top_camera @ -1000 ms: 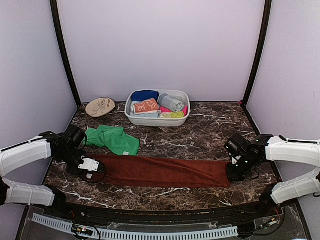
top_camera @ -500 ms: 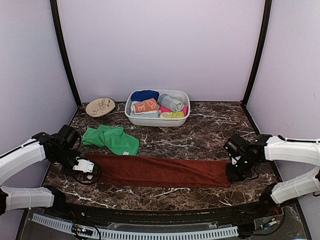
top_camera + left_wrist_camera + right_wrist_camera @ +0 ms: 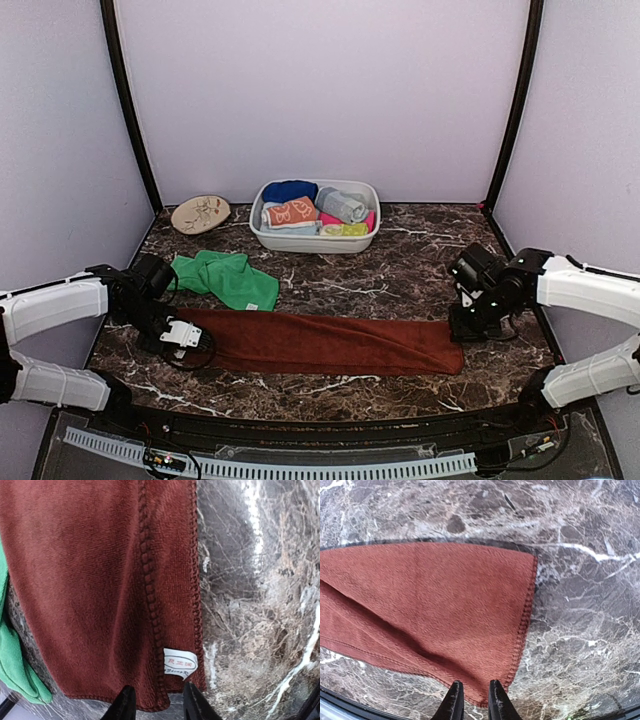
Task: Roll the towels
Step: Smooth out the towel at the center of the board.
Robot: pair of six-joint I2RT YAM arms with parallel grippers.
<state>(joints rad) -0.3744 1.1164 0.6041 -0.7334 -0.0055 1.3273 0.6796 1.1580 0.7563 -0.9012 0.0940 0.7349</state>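
The long rust-brown towel (image 3: 320, 343) lies flat in a strip across the near table. My left gripper (image 3: 185, 340) is at its left end. In the left wrist view its jaws (image 3: 159, 707) stand open, either side of the towel's (image 3: 100, 580) hemmed corner just below a white tag (image 3: 180, 662). My right gripper (image 3: 465, 335) hovers over the right end, its jaws (image 3: 475, 702) a narrow gap apart above the flat corner (image 3: 430, 605). A crumpled green towel (image 3: 225, 277) lies behind the left end. An orange printed towel (image 3: 292, 212) sits rolled in the basin.
The white oval basin (image 3: 315, 243) at the back centre holds several rolled cloths. A round tan disc (image 3: 200, 213) lies at the back left. The green towel's edge (image 3: 12, 670) touches the brown towel's far side. Dark marble table runs to purple walls.
My left jaws have opened and let go of the towel's left corner. The right jaws have parted a little, and that gripper has risen slightly off the right end.
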